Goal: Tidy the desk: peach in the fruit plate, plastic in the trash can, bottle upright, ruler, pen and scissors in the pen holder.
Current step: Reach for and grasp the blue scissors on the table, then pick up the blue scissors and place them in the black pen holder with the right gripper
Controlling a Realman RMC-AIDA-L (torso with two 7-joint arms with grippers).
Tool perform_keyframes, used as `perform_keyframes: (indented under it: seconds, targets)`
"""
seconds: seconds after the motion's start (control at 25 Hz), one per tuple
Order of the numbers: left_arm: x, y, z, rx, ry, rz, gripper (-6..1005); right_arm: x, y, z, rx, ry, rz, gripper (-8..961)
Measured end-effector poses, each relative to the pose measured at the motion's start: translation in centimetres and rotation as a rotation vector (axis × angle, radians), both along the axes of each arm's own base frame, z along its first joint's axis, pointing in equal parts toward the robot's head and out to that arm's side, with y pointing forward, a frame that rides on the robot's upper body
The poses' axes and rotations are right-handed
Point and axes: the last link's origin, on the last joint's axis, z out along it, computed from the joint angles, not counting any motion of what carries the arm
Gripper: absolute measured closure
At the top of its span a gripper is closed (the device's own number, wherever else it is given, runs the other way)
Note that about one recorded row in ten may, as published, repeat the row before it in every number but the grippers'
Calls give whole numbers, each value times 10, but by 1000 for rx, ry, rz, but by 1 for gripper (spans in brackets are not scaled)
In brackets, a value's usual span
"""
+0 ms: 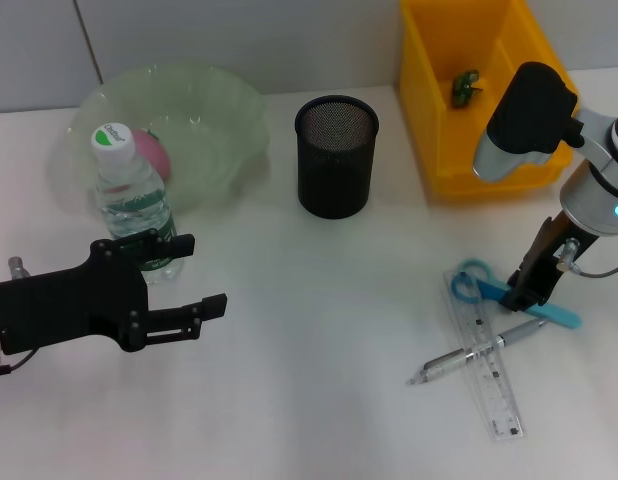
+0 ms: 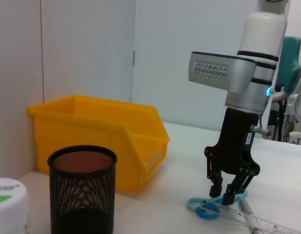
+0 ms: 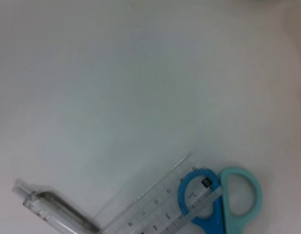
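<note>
we see the right gripper [image 1: 522,296] low over the scissors [image 1: 494,289] on the right side of the white desk [image 1: 319,380], its black fingers [image 2: 216,185] parted narrowly and reaching down on either side of the scissors just behind the blue loop handles, with the tips at the level of the tool; from the left wrist view the fingers straddle it, though we cannot tell whether they already press on it. the scissors lie flat across the upper end of the clear ruler [image 1: 489,368], and the pen [image 1: 477,351] lies crosswise under the ruler's middle, so the three form one touching heap. the black mesh pen holder [image 1: 335,156] stands upright well to the left of that heap, near the middle back of the desk. behind the right arm sits the yellow bin [image 1: 469,90] with a small green scrap [image 1: 464,87] inside. on the left the pale green fruit plate [image 1: 169,135] holds the pink peach [image 1: 154,152], and the water bottle [image 1: 131,200] stands upright just in front of it, touching the plate's edge. the left gripper [image 1: 201,275] hovers over the desk beside the bottle, its fingers spread wide and holding nothing.
</note>
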Motion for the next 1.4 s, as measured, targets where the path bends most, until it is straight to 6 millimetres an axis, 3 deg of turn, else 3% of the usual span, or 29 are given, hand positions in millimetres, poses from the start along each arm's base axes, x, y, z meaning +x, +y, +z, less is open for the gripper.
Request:
perform_keyframes:
  seconds: [1.4]
  targets:
    - [1,-1,2,2,-16,-4,165,4,4,5,46,-9,-3,724]
